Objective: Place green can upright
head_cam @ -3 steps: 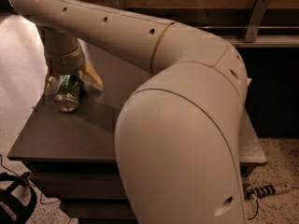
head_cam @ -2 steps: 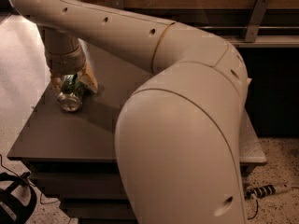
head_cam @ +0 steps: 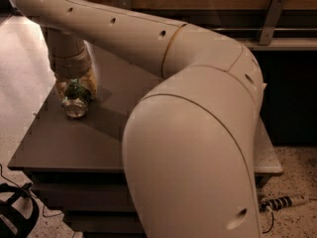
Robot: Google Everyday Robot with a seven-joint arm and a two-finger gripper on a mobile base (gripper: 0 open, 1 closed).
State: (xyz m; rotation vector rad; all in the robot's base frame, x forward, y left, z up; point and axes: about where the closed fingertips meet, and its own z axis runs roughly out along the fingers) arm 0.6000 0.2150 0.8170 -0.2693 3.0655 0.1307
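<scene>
The green can [head_cam: 75, 97] lies tilted on its side at the left part of the dark table [head_cam: 94, 138], its shiny silver end [head_cam: 74, 109] facing me. My gripper [head_cam: 76, 89] comes down from the wrist above it, with a pale finger on each side of the can's body, closed on it. The can's lower end rests on or just above the table top. My large beige arm fills the middle and right of the view and hides much of the table.
The table's left edge [head_cam: 34, 118] is close to the can, with light floor beyond. A wooden wall panel with a metal bracket [head_cam: 271, 19] stands behind. A black object [head_cam: 15, 212] and a cable [head_cam: 282, 202] lie on the floor.
The fingers have drawn in around the can. The can and wrist have stayed in almost the same place.
</scene>
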